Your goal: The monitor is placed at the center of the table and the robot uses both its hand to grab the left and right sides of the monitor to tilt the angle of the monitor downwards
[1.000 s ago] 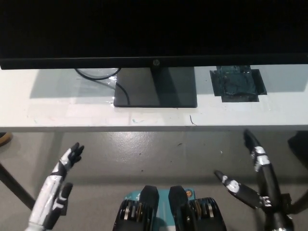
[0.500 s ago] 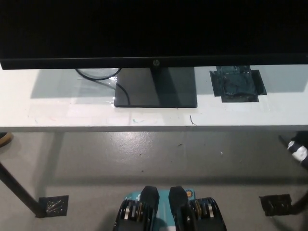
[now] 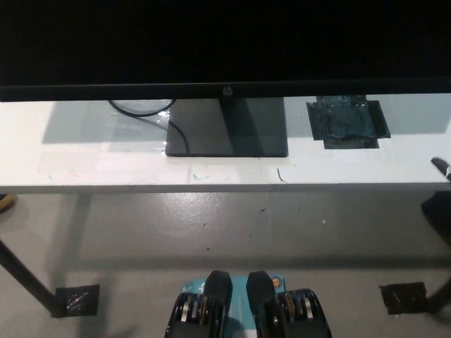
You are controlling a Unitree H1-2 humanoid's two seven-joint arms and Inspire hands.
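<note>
Monitor (image 3: 225, 42) stands on white table (image 3: 70, 162) over grey floor (image 3: 211, 225); right hand (image 3: 442, 169) barely visible, fingers' state unclear.

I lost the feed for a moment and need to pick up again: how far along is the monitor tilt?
Done: the monitor stands at the table's center on its base, ready to grab. In hand: nothing holds it; only a black tip of the right hand shows at the right edge, its state unclear, and the left hand is out of view. Left: grip both sides of the monitor and tilt it downwards.
</note>
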